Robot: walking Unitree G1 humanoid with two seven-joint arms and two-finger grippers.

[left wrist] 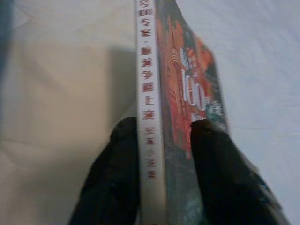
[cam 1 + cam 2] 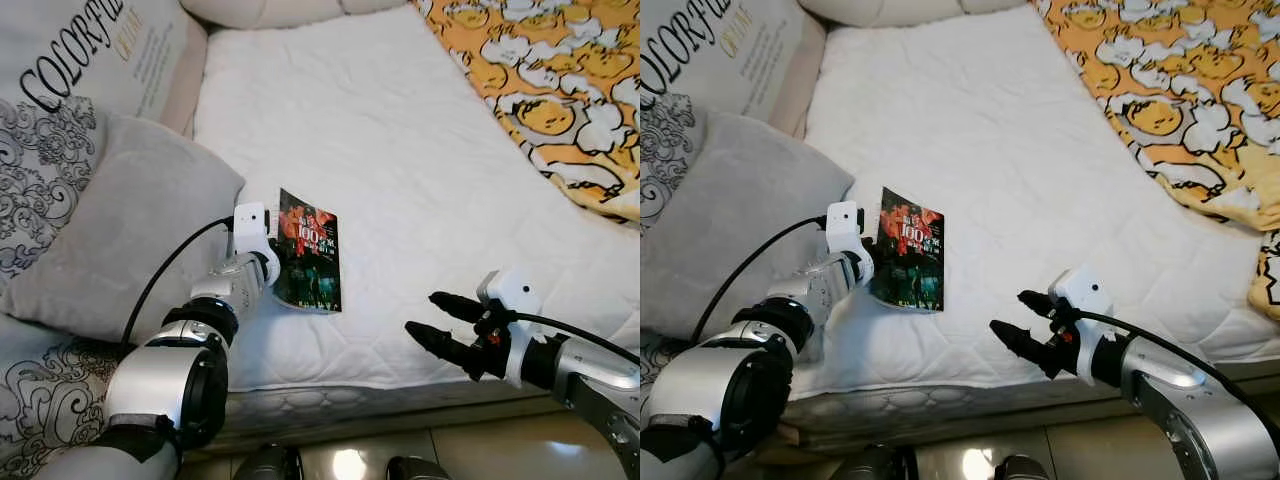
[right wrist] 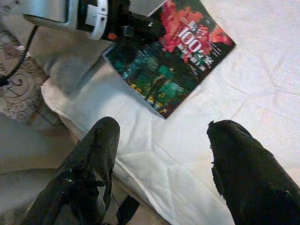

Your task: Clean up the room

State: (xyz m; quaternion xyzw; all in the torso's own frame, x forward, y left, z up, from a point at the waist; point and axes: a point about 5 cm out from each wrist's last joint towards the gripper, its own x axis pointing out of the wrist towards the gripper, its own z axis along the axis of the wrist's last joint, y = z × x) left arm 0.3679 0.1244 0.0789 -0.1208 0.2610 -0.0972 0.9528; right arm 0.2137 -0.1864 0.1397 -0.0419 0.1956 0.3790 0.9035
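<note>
Nearest you: right gripper (image 2: 432, 320), fingers spread, holding nothing, over the mattress (image 2: 400, 180) edge. Next: left gripper (image 1: 164, 140), fingers clamped across the book (image 2: 310, 250) at its spine. Book lies on the mattress beside the grey pillow (image 2: 120, 230); your tidying looks barely begun.

1. Bed (image 2: 400, 160): white quilted mattress cover, spans most of frame.
2. Book (image 2: 310, 250), dark cover with red print, lies left of centre.
3. Grey pillow (image 2: 120, 230), left edge.
4. Yellow patterned blanket (image 2: 540, 80), upper right.
</note>
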